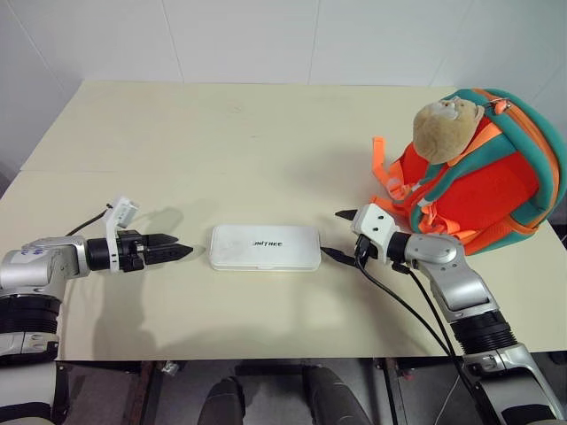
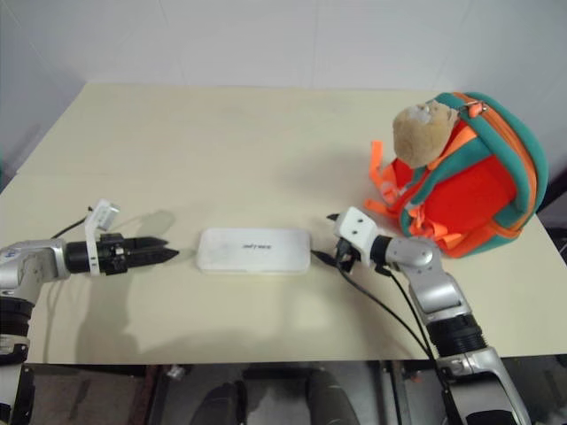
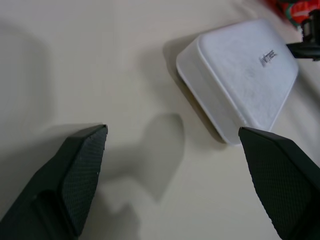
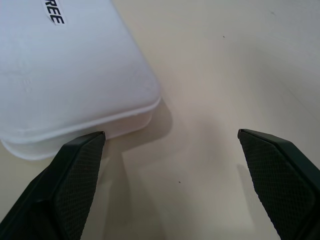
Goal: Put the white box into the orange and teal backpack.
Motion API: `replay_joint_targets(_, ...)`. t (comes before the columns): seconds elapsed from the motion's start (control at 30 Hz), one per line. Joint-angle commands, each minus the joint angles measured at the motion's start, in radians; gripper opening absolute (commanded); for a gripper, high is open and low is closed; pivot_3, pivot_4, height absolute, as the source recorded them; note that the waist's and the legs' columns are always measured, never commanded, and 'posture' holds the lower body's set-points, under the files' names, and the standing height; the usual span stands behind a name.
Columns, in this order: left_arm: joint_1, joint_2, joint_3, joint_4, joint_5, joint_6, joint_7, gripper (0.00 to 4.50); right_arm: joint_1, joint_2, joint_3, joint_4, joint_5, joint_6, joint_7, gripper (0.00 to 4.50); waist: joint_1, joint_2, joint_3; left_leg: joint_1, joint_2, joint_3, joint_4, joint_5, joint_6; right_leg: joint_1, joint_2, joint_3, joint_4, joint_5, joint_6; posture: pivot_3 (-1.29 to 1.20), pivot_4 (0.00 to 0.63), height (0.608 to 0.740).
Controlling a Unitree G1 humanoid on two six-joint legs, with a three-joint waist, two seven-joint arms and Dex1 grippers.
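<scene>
The white box (image 1: 265,247) lies flat around the middle of the table, bare tabletop stretching behind it, the left gripper (image 1: 180,251) just off its left end and the right gripper (image 1: 339,234) at its right end, both with jaws wide and empty, while the orange and teal backpack (image 1: 496,181) stands beyond the right gripper by the table's right edge.

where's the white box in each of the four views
Left eye view: white box lies flat at table centre, between the two grippers.
Right eye view: same box, slightly left of centre.
Left wrist view: box upper right, beyond the open fingers.
Right wrist view: box corner upper left, beside one finger.
Shared landmark: the dark lettering on the box lid.
</scene>
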Motion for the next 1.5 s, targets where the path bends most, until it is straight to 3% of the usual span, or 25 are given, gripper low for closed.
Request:
replay_joint_targets(0.03, -0.041, -0.022, 0.034, 0.032, -0.044, 0.075, -0.005, 4.48, -0.015, 0.006, -0.003, -0.017, 0.004, -0.020, 0.002, 4.50, 0.001, 0.000, 0.000, 0.000, 0.000, 0.000, 0.000, 0.000, 0.000, 0.000, 0.000, 0.000, 0.000, 0.000, 0.000, 0.00, 0.150, 0.740)
replay_joint_targets(0.47, -0.100, -0.100, 0.090, 0.209, -0.117, 0.227, -0.056, 4.48, -0.011, 0.010, -0.003, -0.029, 0.007, -0.024, 0.022, 4.50, 0.001, 0.000, 0.000, 0.000, 0.000, -0.001, 0.001, 0.000, 0.000, 0.001, 0.000, -0.001, 0.001, 0.000, 0.000, 0.00, 0.150, 0.740)
replay_joint_targets(0.77, -0.124, -0.137, 0.051, 0.215, -0.116, 0.320, -0.060, 4.48, -0.022, 0.016, -0.006, -0.021, 0.007, -0.037, 0.029, 4.50, 0.001, 0.000, 0.000, 0.000, 0.000, -0.002, 0.001, 0.000, -0.001, 0.001, 0.000, -0.001, 0.001, 0.000, 0.000, 0.00, 0.150, 0.740)
replay_joint_targets(1.5, -0.201, -0.198, -0.013, 0.286, -0.071, 0.184, -0.151, 4.48, -0.002, 0.014, -0.011, -0.048, 0.013, -0.046, 0.037, 4.50, 0.001, 0.000, 0.000, 0.000, -0.001, -0.003, 0.000, 0.001, -0.001, 0.001, 0.000, -0.002, 0.001, 0.000, 0.000, 0.00, 0.150, 0.740)
